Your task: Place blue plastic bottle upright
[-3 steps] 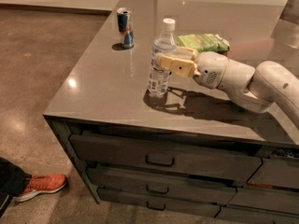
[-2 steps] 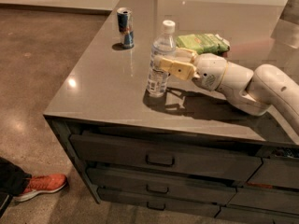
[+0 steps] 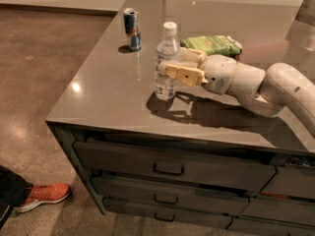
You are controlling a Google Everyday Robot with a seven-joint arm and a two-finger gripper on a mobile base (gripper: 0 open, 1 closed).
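Our gripper point(image 3: 170, 63) reaches in from the right, low over the tabletop, and its two pale yellow fingers point(image 3: 183, 74) are open around the blue plastic bottle point(image 3: 166, 47), one on the near side and one on the far side, at about mid-height. We see the bottle standing upright with its base on the grey table point(image 3: 108, 92), its white cap at the top and its clear ribbed body showing above and below the fingers. Behind the gripper, the white rounded arm point(image 3: 275, 90) stretches away to the right edge of the view and casts a dark shadow on the tabletop beneath it.

Further back on the table and to the left, well apart from the bottle, a slim blue-and-silver can point(image 3: 132, 29) stands upright. A green packet point(image 3: 212, 44) lies flat on the table just behind the gripper's wrist.

Below the tabletop, the front of the table has rows of dark drawers point(image 3: 170, 168) with small handles. At the bottom left, on the brown polished floor point(image 3: 34, 82), we see an orange shoe point(image 3: 44, 194) with a white sole and the edge of a dark trouser leg.
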